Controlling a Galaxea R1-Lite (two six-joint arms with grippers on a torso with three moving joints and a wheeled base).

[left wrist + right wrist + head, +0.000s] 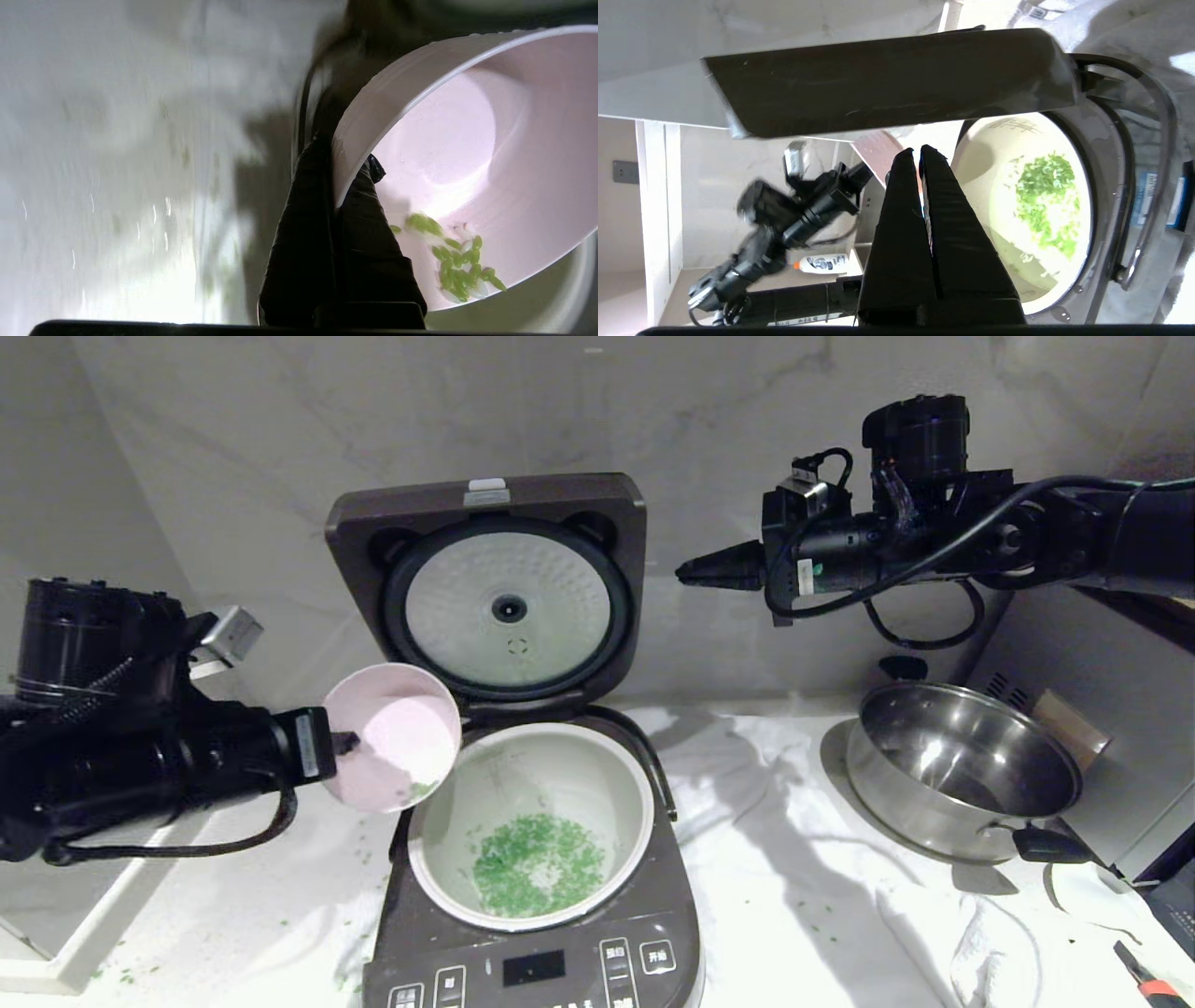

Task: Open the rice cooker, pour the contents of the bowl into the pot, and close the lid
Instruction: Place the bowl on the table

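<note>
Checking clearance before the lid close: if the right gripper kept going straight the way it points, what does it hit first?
Likely the raised lid. The right gripper, shut and empty, points level at the lid's side edge. Depth is unclear; it could pass in front.

Steel pan (966,770) w/ black handles on white cloth (840,896).

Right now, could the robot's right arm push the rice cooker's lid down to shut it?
Probably yes. The right gripper, shut and holding nothing, hangs beside the upright lid with open space between. The bowl tilts lower down, over the pot.
</note>
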